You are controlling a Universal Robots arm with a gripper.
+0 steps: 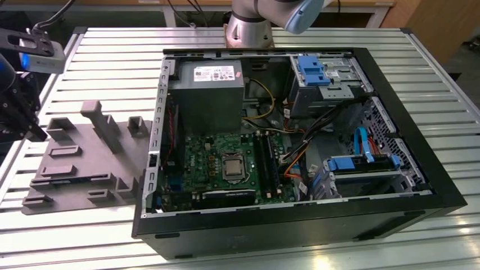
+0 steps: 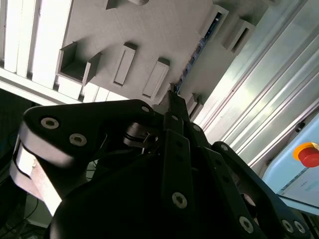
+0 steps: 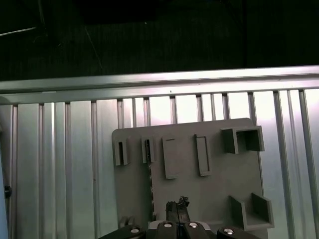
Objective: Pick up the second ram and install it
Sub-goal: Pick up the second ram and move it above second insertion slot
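The second ram stands on edge in the slots of the light grey tray, a thin dark strip with small chips. In the second wrist view the ram runs diagonally across the tray. My gripper hovers above the tray, a little to one side of the stick and not touching it, with its black fingers closed together on nothing. In the exterior view the gripper hangs over the tray's left end.
An open computer case lies on the slatted metal table to the exterior view's right of the tray. Its motherboard's long black slots sit beside the processor socket. The tray's tall post and raised blocks stand close to the gripper.
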